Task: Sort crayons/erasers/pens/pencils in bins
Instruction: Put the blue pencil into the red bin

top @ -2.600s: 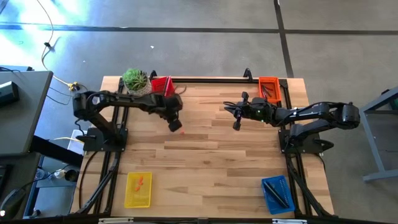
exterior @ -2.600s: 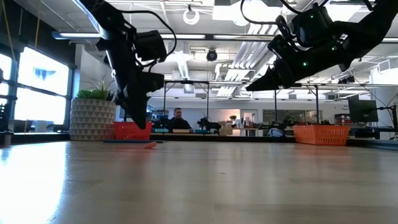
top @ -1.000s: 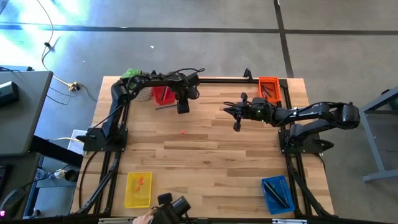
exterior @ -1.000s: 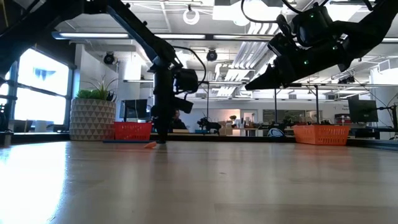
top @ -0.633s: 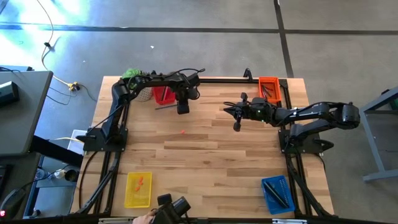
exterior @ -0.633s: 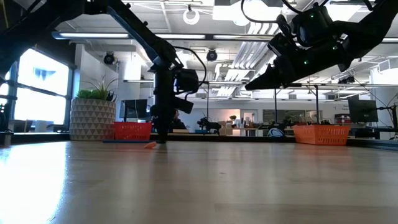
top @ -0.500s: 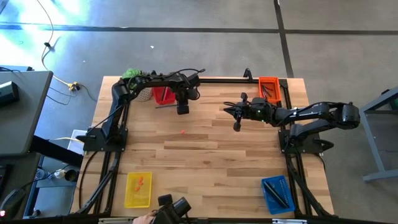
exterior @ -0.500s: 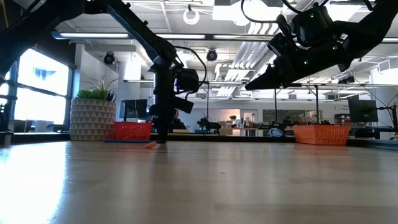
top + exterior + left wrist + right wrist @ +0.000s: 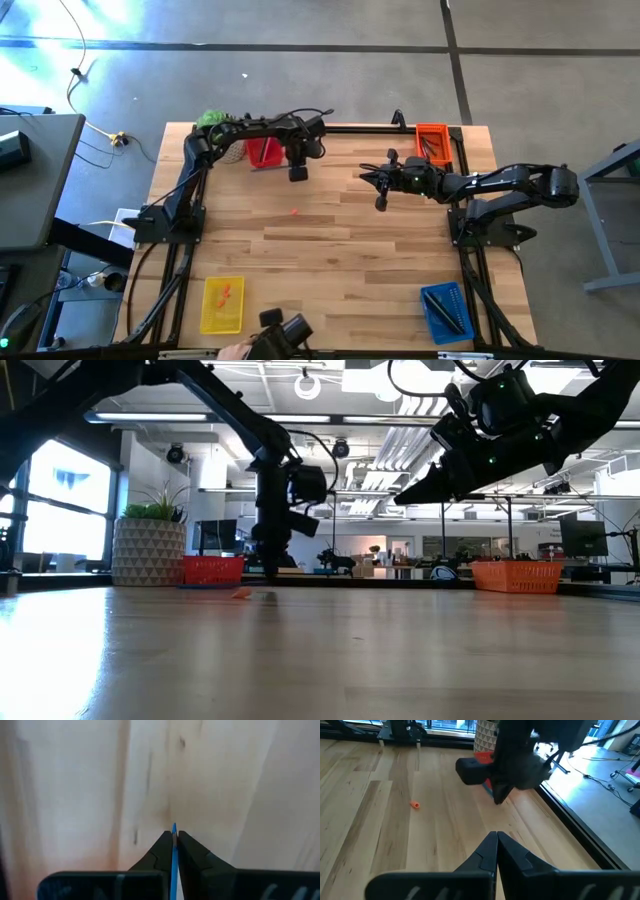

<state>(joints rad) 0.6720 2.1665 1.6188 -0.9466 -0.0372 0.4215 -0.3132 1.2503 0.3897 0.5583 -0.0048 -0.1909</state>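
Observation:
My left gripper [image 9: 298, 174] points down over the far middle of the table, just right of the red bin [image 9: 263, 152], and is shut on a thin blue pencil [image 9: 174, 851]. The pencil's shaft runs from the fingers back toward the red bin. A short orange crayon [image 9: 294, 212] lies alone on the wood nearer the table's middle, and also shows in the low view [image 9: 241, 594]. My right gripper [image 9: 496, 838] hovers shut and empty at the far right, left of the orange bin [image 9: 432, 142]. My left gripper pinches the blue pencil near its pointed end [image 9: 174, 831] between its two fingers [image 9: 161, 851]. The fingers come from above, pointing down, and lie across the pencil. The point just passes the fingertips. Whether the pencil's other end is off the table I cannot tell.
A yellow bin [image 9: 222, 304] with an orange piece stands at the near left, and a blue bin [image 9: 444, 311] with blue sticks at the near right. A potted plant [image 9: 212, 120] sits left of the red bin. A person's hand with a dark device [image 9: 280, 335] shows at the near edge.
My left gripper has edged toward the table's right edge and come down a little toward the wood, still pointing down. My right arm has kept still.

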